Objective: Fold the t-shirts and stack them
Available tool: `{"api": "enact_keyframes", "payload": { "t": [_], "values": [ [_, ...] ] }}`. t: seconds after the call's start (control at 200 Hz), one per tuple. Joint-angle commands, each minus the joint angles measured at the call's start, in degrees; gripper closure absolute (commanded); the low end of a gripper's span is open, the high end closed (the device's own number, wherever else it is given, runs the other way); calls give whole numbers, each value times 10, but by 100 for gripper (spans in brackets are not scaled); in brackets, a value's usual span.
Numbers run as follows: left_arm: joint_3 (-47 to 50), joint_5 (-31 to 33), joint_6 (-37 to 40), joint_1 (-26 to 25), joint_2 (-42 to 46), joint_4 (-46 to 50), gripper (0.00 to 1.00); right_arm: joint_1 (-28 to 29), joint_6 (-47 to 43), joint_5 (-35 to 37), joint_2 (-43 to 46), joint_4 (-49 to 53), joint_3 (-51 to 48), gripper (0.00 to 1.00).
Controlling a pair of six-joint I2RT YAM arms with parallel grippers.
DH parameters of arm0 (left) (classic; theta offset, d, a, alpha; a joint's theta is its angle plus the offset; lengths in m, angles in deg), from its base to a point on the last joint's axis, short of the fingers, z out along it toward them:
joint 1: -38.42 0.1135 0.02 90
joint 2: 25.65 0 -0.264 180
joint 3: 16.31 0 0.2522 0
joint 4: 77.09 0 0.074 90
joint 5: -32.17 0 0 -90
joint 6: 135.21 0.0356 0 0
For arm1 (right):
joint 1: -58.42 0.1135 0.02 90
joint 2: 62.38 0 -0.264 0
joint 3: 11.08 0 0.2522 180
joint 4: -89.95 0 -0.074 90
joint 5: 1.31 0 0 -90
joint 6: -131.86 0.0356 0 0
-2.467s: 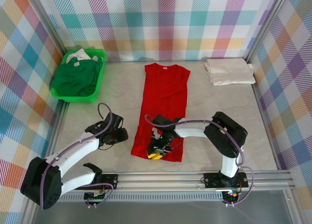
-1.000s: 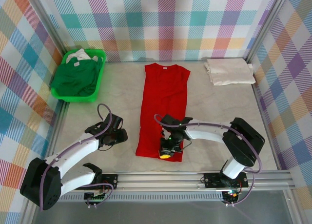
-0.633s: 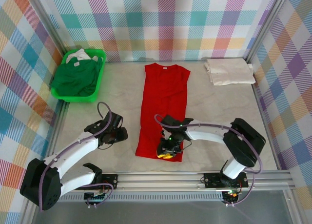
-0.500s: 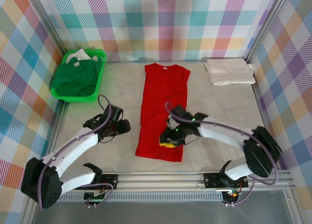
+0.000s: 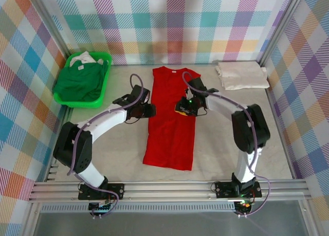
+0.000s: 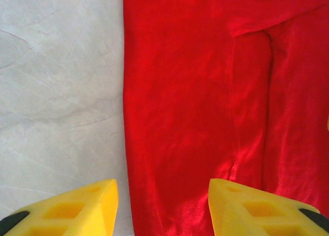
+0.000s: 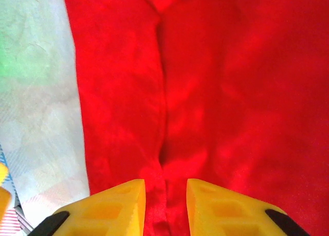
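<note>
The left gripper [image 5: 147, 110], open, and right gripper [image 5: 182, 108], narrowly open, have advanced to the half-folded red t-shirt [image 5: 169, 138]. The cream t-shirt [image 5: 241, 75] lies folded; the green t-shirt [image 5: 77, 83] waits.

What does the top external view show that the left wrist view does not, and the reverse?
Top external: the green basket holding the dark green t-shirt, the folded cream t-shirt, the right gripper. Left wrist: the cloth's creases up close, and the jaws standing open over the shirt's edge. Both: the red t-shirt, the table, the left gripper.
</note>
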Motion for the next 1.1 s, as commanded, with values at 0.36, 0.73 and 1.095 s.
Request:
{"api": "enact_keyframes", "payload": {
  "t": [0.36,0.73,1.095],
  "values": [
    [75,3,-11,-11,49,-49,48,-6,-57,-60,-169,13,176,67],
    [80,8,-8,-11,40,-35,47,-1,-60,-94,-195,8,168,67],
    [79,21,-9,-11,42,-26,47,1,-46,-104,-204,-17,174,95]
  ]
}}
